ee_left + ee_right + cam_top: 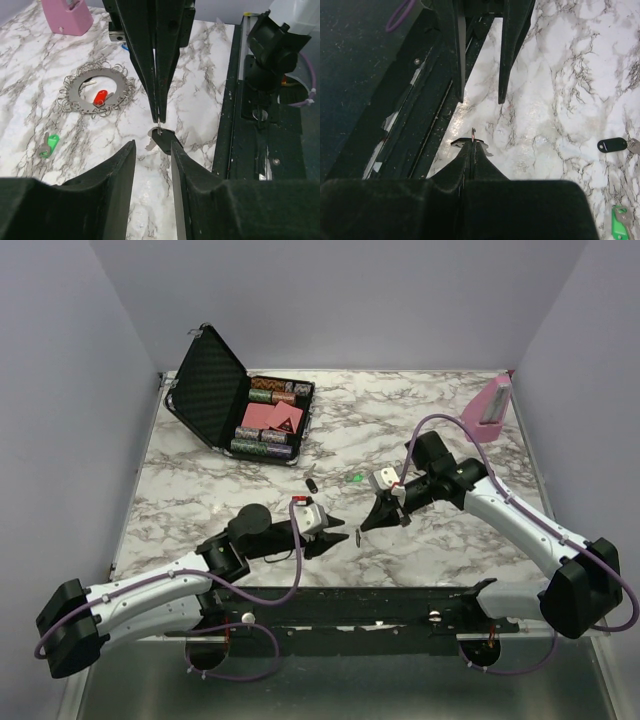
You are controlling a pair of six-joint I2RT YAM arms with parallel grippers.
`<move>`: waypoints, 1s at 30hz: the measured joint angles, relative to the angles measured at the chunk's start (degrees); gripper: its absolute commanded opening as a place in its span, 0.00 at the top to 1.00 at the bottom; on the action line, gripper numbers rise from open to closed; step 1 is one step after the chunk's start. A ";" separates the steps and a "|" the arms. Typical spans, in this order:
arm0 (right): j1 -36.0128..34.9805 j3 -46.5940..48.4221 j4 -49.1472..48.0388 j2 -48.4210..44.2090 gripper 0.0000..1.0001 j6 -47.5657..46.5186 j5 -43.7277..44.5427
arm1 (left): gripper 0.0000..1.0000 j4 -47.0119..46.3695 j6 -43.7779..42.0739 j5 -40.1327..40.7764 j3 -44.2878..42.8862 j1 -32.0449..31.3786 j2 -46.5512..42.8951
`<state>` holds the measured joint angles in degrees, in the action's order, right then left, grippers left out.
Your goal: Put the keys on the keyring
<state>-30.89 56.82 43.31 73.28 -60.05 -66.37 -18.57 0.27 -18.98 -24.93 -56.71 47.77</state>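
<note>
A black-headed key (164, 139) hangs well above the marble, close to the table's near edge. My right gripper (158, 119) reaches it from the side, shut on the small wire loop (473, 133) at the key's head. My left gripper (152, 146) is open just short of that key, which sits in line with the gap between the two fingertips. The keyring (114, 80), a flat silvery ring fringed with wire loops, lies on the table with a red-headed key (100, 96) on it. A green key (50, 145) and another black key (612, 145) lie loose.
An open black case (215, 380) of chips and cards stands at the back left. A pink stand (493, 400) stands at the back right. The black base rail (250, 125) runs along the near table edge, lower than the held key.
</note>
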 measured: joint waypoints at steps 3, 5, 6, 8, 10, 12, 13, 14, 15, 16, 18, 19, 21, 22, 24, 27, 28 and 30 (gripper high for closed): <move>0.00 -0.02 0.04 0.00 0.99 -0.11 -0.20 | 0.62 -2.93 -0.74 2.16 0.02 -0.68 2.43; 0.00 -0.04 0.07 0.00 0.99 -0.15 -0.24 | 0.64 -4.52 -1.03 2.75 0.04 -0.94 3.89; 0.00 -0.04 0.07 0.00 0.99 -0.15 -0.24 | 0.64 -5.11 -1.11 2.93 0.04 -1.09 4.66; 0.00 -0.09 0.07 0.00 0.99 -0.15 -0.28 | 0.65 -6.05 -1.22 2.93 0.04 -1.33 6.01; 0.00 -0.13 0.07 0.00 0.99 -0.13 -0.37 | 0.66 -6.78 -1.22 2.93 0.04 -1.49 6.84; 0.15 -0.15 0.07 0.00 0.99 -0.11 -0.42 | 0.67 -7.52 -1.22 2.93 0.09 -1.60 7.39; 0.15 -0.15 0.07 0.00 0.99 -0.09 -0.44 | 0.69 -7.96 -1.22 2.93 0.11 -1.60 7.58; 0.17 -0.15 0.07 0.00 0.99 -0.07 -0.46 | 0.69 -8.35 -1.20 2.91 0.11 -1.60 7.72; 0.22 -0.20 0.04 0.00 0.99 -0.04 -0.52 | 0.71 -8.59 -1.20 2.91 0.11 -1.62 7.85; 0.26 -0.22 0.04 0.00 0.99 -0.04 -0.57 | 0.72 -8.85 -1.16 2.89 0.11 -1.62 8.00; 0.26 -0.24 0.04 0.02 0.99 -0.02 -0.59 | 0.73 -9.22 -1.11 2.84 0.11 -1.66 8.35; 0.26 -0.24 0.04 0.02 0.99 0.00 -0.59 | 0.74 -9.44 -1.11 2.78 0.11 -1.66 8.59; 0.28 -0.24 0.04 0.02 0.99 0.04 -0.59 | 0.75 -9.64 -1.05 2.64 0.11 -1.66 9.09; 0.31 -0.24 0.02 0.02 0.99 0.04 -0.59 | 0.75 -9.62 -1.01 2.54 0.11 -1.66 9.25; 0.39 -0.24 0.02 0.02 0.99 0.11 -0.59 | 0.75 -9.62 -0.94 2.47 0.11 -1.66 9.42; 0.59 -0.24 0.04 0.02 0.99 0.24 -0.66 | 0.75 -9.66 -0.90 2.45 0.39 -1.66 9.46; 0.59 -0.24 0.04 0.02 0.99 0.28 -0.70 | 0.75 -9.66 -0.87 2.45 0.44 -1.66 9.53; 0.61 -0.24 0.04 0.04 0.99 0.46 -0.85 | 0.75 -9.81 -0.87 2.43 0.48 -1.66 9.77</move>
<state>-30.28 56.58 43.35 73.32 -59.59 -67.22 -28.38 -0.60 -16.56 -24.45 -58.37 57.54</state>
